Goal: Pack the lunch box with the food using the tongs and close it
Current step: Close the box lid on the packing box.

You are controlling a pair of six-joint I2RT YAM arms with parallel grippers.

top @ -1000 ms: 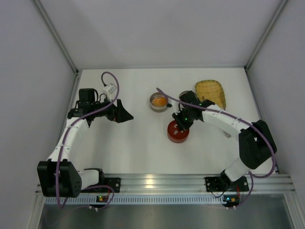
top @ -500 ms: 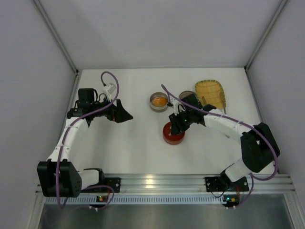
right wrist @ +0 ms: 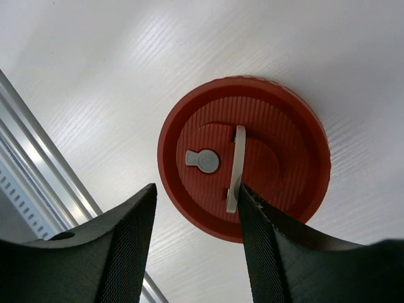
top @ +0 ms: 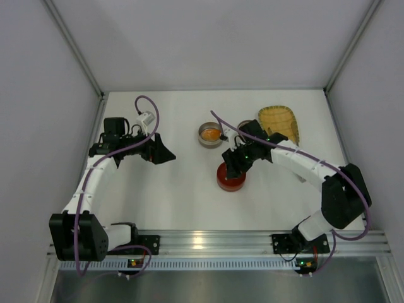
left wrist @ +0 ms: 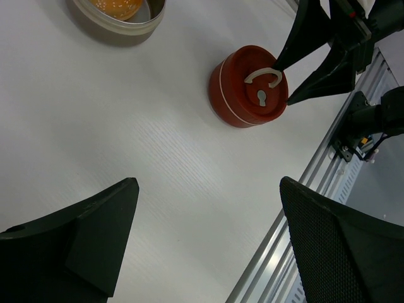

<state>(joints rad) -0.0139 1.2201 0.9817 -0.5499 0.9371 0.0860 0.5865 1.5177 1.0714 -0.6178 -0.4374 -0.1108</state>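
The white table [top: 183,202] carries everything, with the two arms reaching over it from its near edge. The left arm bends out over the left half, and the left gripper [top: 166,152] hangs above bare table with its fingers spread wide, holding nothing, well apart from every object. The right arm stretches in from the right side, crossing in front of the yellow woven tray [top: 279,121] that lies at the far right. The right gripper [right wrist: 197,192] hovers directly over a round red container [right wrist: 244,158] near the table's middle; its fingers stand apart, not clamped on anything, and the pale loop handle [right wrist: 235,167] on the red lid stands upright between them, very close to one finger. Beyond the red container sits an open round steel tin [top: 210,134], and the round orange piece of food [left wrist: 117,6] lies inside it. A second round tin [top: 245,125] just beside the tray shows only partly behind the right arm; its contents cannot be made out.
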